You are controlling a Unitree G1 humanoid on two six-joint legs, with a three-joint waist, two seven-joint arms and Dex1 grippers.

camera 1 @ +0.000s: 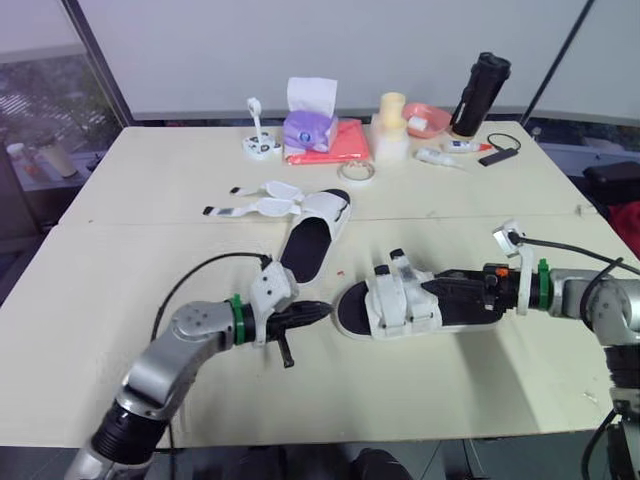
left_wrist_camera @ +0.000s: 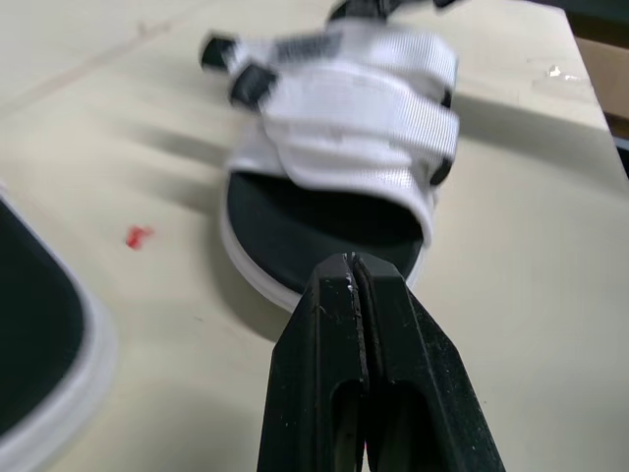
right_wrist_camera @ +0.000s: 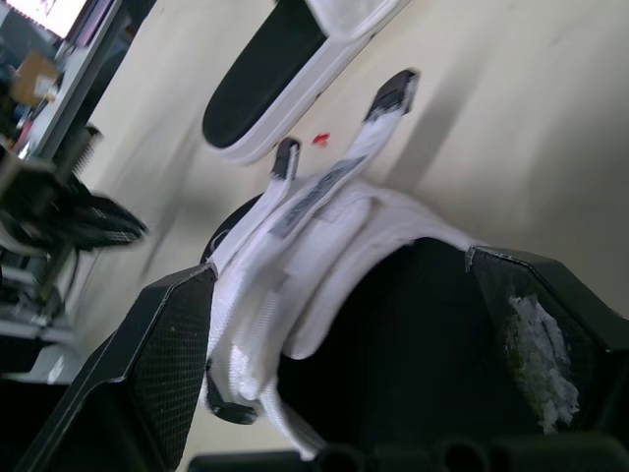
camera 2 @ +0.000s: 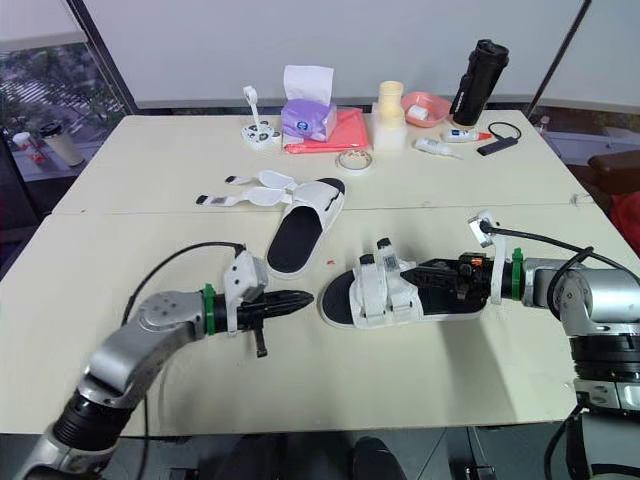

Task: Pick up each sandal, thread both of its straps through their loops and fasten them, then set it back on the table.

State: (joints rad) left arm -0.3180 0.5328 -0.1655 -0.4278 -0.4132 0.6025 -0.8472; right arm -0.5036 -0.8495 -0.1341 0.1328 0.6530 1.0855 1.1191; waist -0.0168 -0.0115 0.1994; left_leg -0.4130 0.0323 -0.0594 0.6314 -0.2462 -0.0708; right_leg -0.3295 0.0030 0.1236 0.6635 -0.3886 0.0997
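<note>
Well beyond the unfastened sandal [camera 1: 310,240], tissue [camera 1: 311,95] rises from a purple box [camera 1: 308,131].

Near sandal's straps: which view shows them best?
Left wrist view. The straps of the near sandal face it, both wrapped across the upper. The right wrist view sees them obliquely from the heel; the eye views see them from above, tips sticking up.

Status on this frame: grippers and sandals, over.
Left gripper shut, empty, by toe of near sandal. Right gripper open, straddling its heel. Its straps look fastened; far sandal straps lie loose.
</note>
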